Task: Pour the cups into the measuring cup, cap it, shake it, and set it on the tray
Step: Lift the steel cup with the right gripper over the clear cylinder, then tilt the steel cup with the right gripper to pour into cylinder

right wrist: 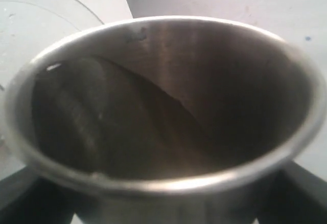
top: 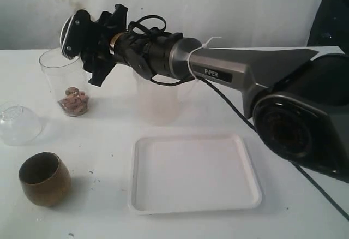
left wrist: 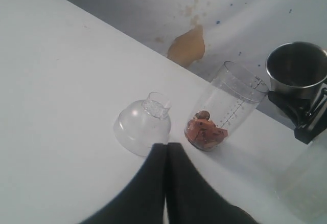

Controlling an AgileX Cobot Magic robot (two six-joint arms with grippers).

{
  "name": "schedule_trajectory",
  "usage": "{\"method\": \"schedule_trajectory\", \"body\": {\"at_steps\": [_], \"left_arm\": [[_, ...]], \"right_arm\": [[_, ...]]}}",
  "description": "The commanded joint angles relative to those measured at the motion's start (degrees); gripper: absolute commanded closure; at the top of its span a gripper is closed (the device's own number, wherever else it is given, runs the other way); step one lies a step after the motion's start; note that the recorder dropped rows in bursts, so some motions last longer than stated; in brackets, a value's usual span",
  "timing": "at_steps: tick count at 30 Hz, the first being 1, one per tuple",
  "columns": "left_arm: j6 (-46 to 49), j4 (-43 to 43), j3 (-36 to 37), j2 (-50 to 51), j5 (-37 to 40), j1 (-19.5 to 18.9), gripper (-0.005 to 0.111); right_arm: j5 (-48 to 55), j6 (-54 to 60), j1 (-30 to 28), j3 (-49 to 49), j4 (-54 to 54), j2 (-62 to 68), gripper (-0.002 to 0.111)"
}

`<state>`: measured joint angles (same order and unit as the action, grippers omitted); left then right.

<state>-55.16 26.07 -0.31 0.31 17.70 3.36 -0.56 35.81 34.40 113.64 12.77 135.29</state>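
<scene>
Nearest the camera in the exterior view, the brown cup [top: 43, 178] stands upright at the lower left of the desk [top: 305, 217]. The white tray [top: 193, 206] lies bare at lower centre. Further back at the left edge rests a clear dome lid [top: 19, 123]. Behind it, at upper left, the measuring cup [top: 68, 89] stands upright and uncapped, with pinkish pieces [top: 73, 102] in its bottom.

The right hand [top: 87, 37] reaches across the frame. It grips the steel tumbler [top: 69, 33] with its jaws spread wide around it, tilted just above the measuring cup's rim. The right wrist view shows the tumbler's inside with a slanted liquid surface, so this pour seems still under way.

The left hand [left wrist: 166, 150] is closed on nothing, near the lid.

The likely next move is to keep pouring from the tumbler into the measuring cup. Whether the brown cup holds anything cannot be told. Capping would need the dome lid seated squarely.
</scene>
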Motion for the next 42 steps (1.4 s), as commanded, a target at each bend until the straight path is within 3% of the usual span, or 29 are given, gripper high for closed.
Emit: {"method": "schedule_trajectory", "body": {"at_steps": [1,22,31,34,39,42], "left_arm": [[0.1,0.4,0.3,-0.3,-0.5,0.2,0.107],[0.1,0.4,0.3,-0.3,-0.5,0.2,0.107],[0.1,0.4,0.3,-0.3,-0.5,0.2,0.107],[0.1,0.4,0.3,-0.3,-0.5,0.2,0.107],[0.1,0.4,0.3,-0.3,-0.5,0.2,0.107],[0.1,0.4,0.3,-0.3,-0.5,0.2,0.107]], "right_arm": [[-2.7,2.1,-0.2,1.6,0.2,-1.1,0.108],[2.6,4.5,0.0,6.4,1.2,-0.8,0.108],[9.0,2.8,1.8,11.5,6.7,0.2,0.108],[13.9,-8.6,2.3,15.2,16.5,2.0,0.108],[24.5,-41.1,5.2,21.9,52.6,6.2,0.108],[26.0,-49.5,6.4,22.5,62.1,7.2,0.108]]}}
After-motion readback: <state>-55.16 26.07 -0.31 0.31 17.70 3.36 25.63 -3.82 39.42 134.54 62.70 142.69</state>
